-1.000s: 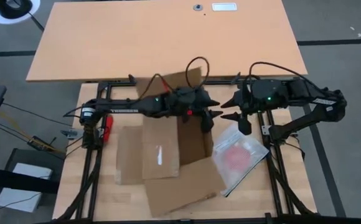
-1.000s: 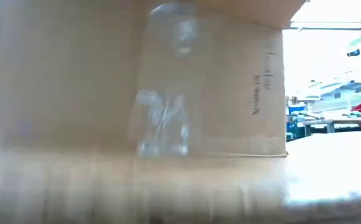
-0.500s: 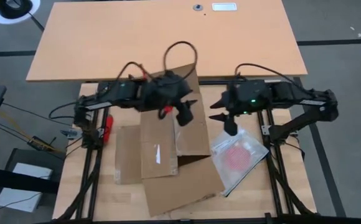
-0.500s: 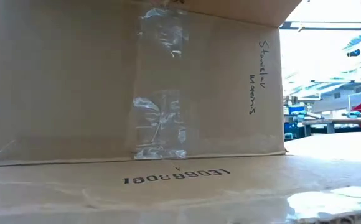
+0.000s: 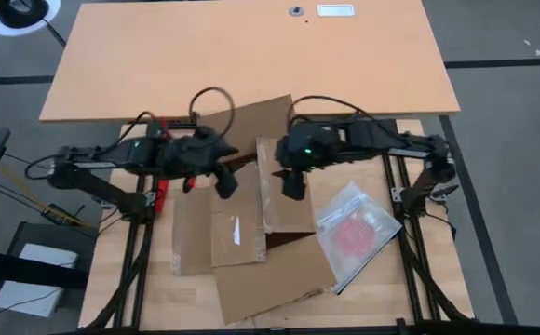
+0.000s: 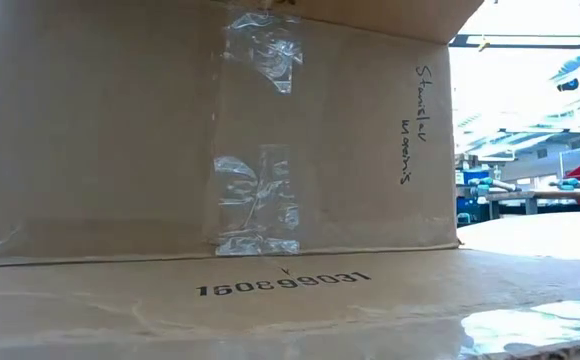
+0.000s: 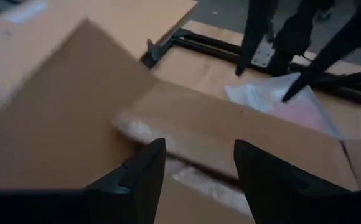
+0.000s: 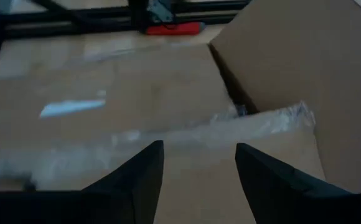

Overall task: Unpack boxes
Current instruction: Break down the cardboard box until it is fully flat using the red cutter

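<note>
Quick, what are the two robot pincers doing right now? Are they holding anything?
Left pincer: open, holding nothing, above the cardboard box.
Right pincer: open, holding nothing, also over the box.

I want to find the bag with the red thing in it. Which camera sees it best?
The high view: the clear bag lies whole and flat on the table, beside the open box. The left wrist view catches only a blurry part of it. The low view and right wrist view don't show the bag.
</note>
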You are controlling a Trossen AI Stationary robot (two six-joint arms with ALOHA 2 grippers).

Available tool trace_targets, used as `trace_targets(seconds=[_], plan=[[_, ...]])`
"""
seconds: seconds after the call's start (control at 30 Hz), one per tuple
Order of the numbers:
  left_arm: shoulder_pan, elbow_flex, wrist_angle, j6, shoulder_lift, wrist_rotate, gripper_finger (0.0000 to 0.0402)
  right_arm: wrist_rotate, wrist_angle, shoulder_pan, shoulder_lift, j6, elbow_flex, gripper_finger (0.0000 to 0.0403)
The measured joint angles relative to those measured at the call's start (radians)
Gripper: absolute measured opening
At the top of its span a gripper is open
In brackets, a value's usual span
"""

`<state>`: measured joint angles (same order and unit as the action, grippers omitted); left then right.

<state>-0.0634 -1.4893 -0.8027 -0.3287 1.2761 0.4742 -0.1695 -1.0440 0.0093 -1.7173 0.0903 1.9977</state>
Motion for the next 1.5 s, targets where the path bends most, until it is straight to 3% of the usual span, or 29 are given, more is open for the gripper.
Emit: trace_targets(seconds=[0.17, 0.3, 0.53, 0.97, 1.23, 1.5], plan=[[-0.005, 0.291, 0.145, -0.101, -0.163, -0.049, 0.0203, 0.003, -0.021, -0.007, -0.133, -0.019, 0.152, 0.0194], [-0.005, 0.465, 0.248, -0.156, -0.221, -0.077, 0.0203, 0.008, -0.032, -0.005, -0.224, -0.053, 0.247, 0.0194], [-0.005, 0.638, 0.451, -0.158, -0.225, -0.114, 0.0203, 0.008, -0.043, -0.009, -0.333, -0.100, 0.307, 0.0189], [-0.003, 0.675, 0.474, -0.149, -0.184, -0.113, 0.0203, 0.001, -0.268, -0.011, -0.346, -0.094, 0.307, 0.0181], [-0.002, 0.674, 0.477, -0.147, -0.146, -0.104, 0.0203, 0.002, -0.158, -0.009, -0.326, -0.089, 0.307, 0.0176], [-0.002, 0.672, 0.481, -0.181, -0.018, -0.077, 0.0203, 0.014, -0.067, -0.011, -0.392, -0.112, 0.306, 0.0173]])
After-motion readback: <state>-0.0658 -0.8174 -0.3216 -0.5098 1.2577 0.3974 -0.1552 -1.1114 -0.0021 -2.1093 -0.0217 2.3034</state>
